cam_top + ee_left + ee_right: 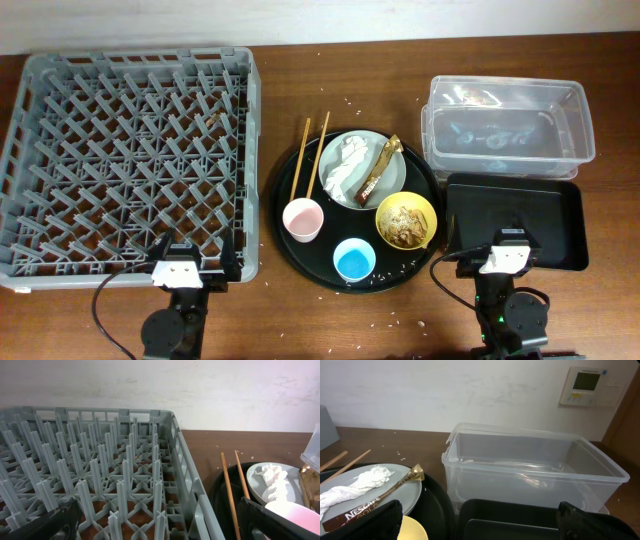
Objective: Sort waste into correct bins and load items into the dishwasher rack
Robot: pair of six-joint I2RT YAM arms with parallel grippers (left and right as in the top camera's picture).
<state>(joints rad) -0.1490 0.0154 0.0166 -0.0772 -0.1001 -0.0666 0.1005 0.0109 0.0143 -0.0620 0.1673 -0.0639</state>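
In the left wrist view the dishwasher rack (100, 475) runs off at 9 and 6 o'clock. The pink cup (300, 512), at 4 o'clock, is cut by the bottom edge and sits partly behind a finger (255, 525) of the left gripper (157, 520). In the right wrist view only a sliver of the yellow bowl (415, 530) shows at 7 o'clock. The wall panel (585, 385) has a display too small to read.

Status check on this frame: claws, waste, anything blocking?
Left claw open, empty. Right claw open, empty. Napkin, wrapper on plate, unsorted. Nothing blocking.
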